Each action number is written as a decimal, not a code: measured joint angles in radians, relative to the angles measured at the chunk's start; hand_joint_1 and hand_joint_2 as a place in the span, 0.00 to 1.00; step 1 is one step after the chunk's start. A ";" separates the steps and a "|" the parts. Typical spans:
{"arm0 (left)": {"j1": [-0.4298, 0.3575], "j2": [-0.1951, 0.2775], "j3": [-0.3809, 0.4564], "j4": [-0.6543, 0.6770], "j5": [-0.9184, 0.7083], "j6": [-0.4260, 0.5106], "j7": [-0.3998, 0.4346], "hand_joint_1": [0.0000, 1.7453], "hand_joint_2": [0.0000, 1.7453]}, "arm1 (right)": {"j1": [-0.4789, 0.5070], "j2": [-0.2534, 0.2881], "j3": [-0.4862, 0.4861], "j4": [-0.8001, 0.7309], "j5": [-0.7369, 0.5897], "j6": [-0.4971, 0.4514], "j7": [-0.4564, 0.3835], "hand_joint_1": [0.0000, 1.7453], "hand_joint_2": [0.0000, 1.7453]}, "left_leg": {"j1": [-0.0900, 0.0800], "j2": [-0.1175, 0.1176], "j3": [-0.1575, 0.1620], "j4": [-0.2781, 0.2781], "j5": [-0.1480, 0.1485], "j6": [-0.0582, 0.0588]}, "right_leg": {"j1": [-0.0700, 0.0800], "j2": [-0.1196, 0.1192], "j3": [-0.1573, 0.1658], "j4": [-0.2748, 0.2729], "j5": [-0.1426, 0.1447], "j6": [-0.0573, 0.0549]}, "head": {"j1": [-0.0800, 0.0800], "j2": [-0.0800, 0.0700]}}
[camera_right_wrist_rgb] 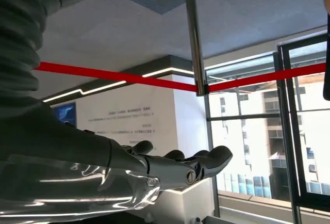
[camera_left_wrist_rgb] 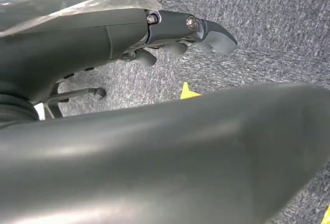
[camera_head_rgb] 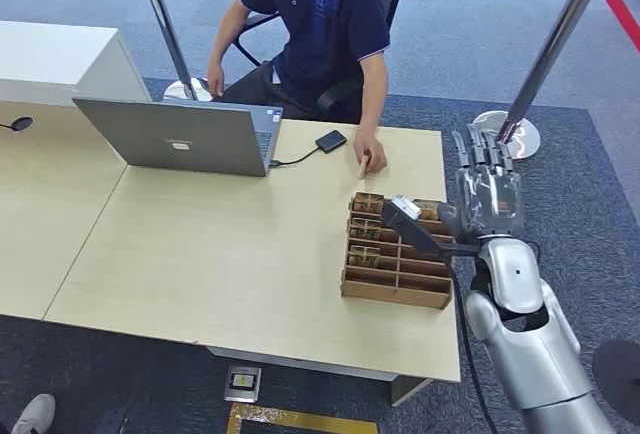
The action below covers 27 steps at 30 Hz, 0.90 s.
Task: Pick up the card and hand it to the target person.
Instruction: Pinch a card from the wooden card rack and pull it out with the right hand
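1. Right hand: raised beside the table's far right edge, fingers extended and pointing away from the robot; the black wrist camera mount reaches over the wooden tray, with a small white piece at its end, and the hand holds no card; in the right wrist view the fingers lie stretched out together, and the card cannot be made out there.
2. Card: not in the right hand; its place cannot be clearly made out.
3. Tray: divided rack near the table's right end, several compartments holding brownish stacks.
4. Person: seated across the table, one hand resting on the tabletop just beyond the tray.
5. Left hand: hanging over grey carpet; fingers slack and apart, holding nothing.
6. Laptop, with a dark phone near it.
7. Step in hand, judged: not carrying the card, as the right hand is open and empty; whether the pick-up is still to come or the handover is done cannot be told.
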 joint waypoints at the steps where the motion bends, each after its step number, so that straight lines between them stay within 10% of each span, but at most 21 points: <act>1: 0.000 0.000 0.000 0.000 0.000 0.000 0.000 0.00 0.00 | 0.002 0.002 -0.002 0.001 0.000 -0.004 0.000 0.06 1.00 | 0.000 0.000 0.000 0.000 0.000 0.000 | 0.000 0.000 0.000 0.000 0.000 0.000 | 0.000 0.000; 6: 0.000 0.000 0.000 0.000 -0.005 0.000 -0.001 0.00 0.00 | 0.025 0.037 -0.036 0.017 0.007 -0.040 0.001 0.13 1.00 | 0.000 0.000 0.000 0.000 0.000 0.000 | 0.000 0.000 0.000 0.000 0.000 0.000 | 0.000 0.000; 14: -0.001 0.000 0.000 0.001 -0.010 -0.001 -0.001 0.00 0.00 | 0.036 0.084 -0.088 0.051 0.024 -0.048 0.010 0.63 1.00 | 0.000 0.000 0.000 0.000 0.000 0.000 | 0.000 0.000 0.000 0.000 0.000 0.000 | 0.000 0.000; 27: -0.002 -0.001 0.000 0.002 -0.010 -0.002 -0.002 0.00 0.00 | 0.012 0.128 -0.124 0.111 0.041 -0.049 0.006 0.50 1.00 | 0.000 0.000 0.000 0.000 0.000 0.000 | 0.000 0.000 0.000 0.000 0.000 0.000 | 0.000 0.000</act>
